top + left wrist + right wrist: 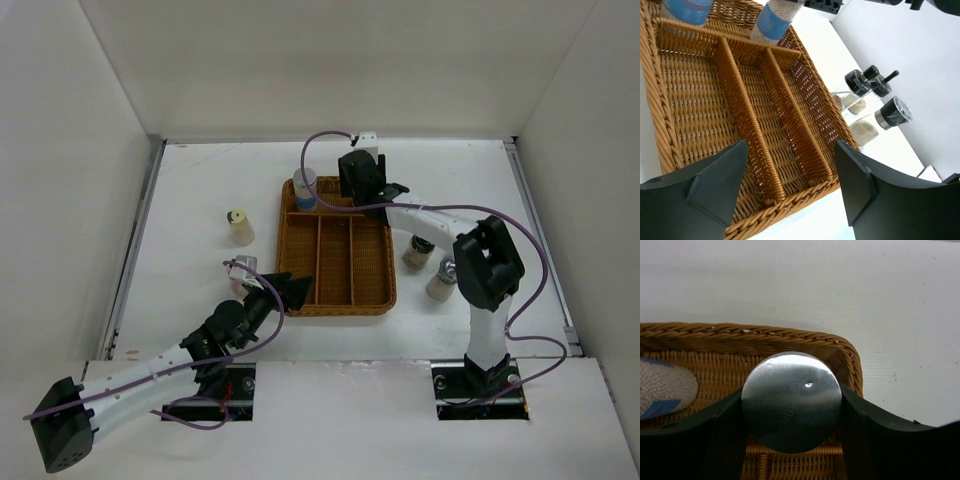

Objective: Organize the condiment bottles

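The right gripper (791,401) is clamped on a silver-lidded jar (790,390), upright at the far right corner of the wicker tray (849,356) — bound, I'd guess, for the cross compartment (335,198), where another blue-labelled jar (304,188) stands. The three long compartments (695,100) hold nothing. The left gripper (790,167) hangs open and empty near the tray — a cream shaker (238,228) stands outside it
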Controlling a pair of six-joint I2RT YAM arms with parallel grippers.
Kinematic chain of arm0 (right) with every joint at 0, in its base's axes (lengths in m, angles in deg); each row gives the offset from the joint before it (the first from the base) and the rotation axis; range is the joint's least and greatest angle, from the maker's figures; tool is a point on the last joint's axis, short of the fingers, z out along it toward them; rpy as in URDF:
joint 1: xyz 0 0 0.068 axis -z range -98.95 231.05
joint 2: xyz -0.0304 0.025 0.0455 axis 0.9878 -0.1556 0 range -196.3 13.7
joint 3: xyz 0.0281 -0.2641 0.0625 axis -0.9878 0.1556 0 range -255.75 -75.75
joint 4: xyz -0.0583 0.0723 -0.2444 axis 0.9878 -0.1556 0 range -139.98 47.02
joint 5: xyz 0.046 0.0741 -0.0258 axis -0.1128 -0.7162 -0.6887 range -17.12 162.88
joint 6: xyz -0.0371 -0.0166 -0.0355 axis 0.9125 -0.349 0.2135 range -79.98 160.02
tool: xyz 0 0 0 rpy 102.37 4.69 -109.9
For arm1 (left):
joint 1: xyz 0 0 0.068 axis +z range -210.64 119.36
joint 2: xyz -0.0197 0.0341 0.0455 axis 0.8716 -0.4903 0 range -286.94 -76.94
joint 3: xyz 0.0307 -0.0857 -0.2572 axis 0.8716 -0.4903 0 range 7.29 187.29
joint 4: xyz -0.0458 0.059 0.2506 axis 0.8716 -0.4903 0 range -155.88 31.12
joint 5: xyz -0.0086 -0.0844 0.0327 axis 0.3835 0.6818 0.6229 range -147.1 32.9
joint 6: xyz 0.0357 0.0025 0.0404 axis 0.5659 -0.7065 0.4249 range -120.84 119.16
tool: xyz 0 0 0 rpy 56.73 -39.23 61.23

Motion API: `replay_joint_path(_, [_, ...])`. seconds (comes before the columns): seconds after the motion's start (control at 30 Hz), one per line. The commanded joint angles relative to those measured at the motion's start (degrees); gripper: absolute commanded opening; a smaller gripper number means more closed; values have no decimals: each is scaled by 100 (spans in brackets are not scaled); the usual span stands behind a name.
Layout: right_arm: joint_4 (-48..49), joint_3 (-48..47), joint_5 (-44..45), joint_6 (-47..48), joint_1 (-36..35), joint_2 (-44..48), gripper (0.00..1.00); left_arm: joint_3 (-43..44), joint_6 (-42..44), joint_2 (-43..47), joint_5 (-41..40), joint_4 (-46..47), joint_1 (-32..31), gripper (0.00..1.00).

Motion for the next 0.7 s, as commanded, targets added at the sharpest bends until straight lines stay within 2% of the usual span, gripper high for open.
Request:
replay_joint_path(0.0, [571,-133,166,-95,19,294,60,-105,-49,15,88,209,1,68])
replay_joint_path(0.2, [624,192,113,-341,107,241,69,-113,-84,-2,115,209,28,68])
replay_joint_path(0.37, [677,307,105,-456,134,302,73,-105,-84,-20,132,182,63,68])
replay_joint_path(0.53, [668,333,-9,-482,160,407,84,-96,-93,-38,158,156,81,68])
replay_joint_path(0.67, [703,412,-53,-535,195,548,88,-114,-93,-19,140,165,115,69])
